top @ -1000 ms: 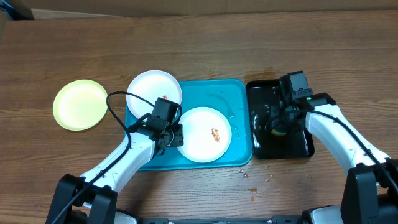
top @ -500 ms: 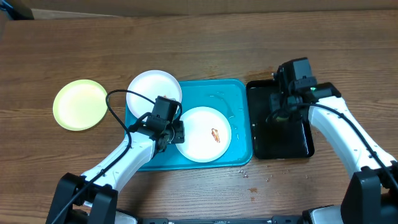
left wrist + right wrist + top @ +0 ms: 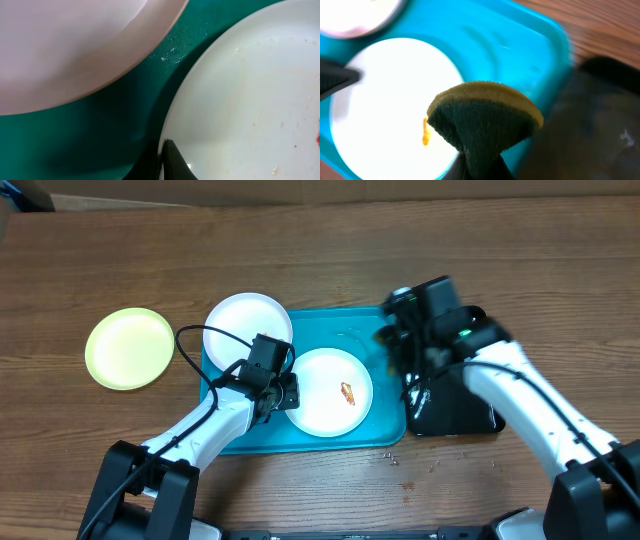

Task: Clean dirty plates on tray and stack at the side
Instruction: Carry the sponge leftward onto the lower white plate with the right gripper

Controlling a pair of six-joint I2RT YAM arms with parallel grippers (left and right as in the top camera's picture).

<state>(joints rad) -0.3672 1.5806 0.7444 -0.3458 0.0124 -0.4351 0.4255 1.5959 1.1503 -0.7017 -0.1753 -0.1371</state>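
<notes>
A white plate [image 3: 330, 393] with an orange smear [image 3: 347, 394] lies on the turquoise tray [image 3: 372, 330]. My left gripper [image 3: 283, 392] is shut on its left rim; the left wrist view shows the plate [image 3: 250, 100] pinched between dark fingers [image 3: 172, 162]. A second white plate [image 3: 248, 325] overlaps the tray's far left corner. The lime-green-rimmed plate [image 3: 128, 347] lies on the table at the left. My right gripper [image 3: 398, 350], blurred, is shut on a yellow and dark-green sponge [image 3: 485, 120] above the tray's right side, beside the smeared plate [image 3: 385, 100].
A black glossy tray [image 3: 455, 408] sits right of the turquoise tray, partly under my right arm. A black cable [image 3: 190, 355] loops from the left arm over the tray's left side. Small crumbs [image 3: 395, 458] lie on the wood near the front edge.
My right gripper has risen from the black tray with the sponge and moved left over the turquoise tray's right edge. The left gripper has stayed on the plate's rim.
</notes>
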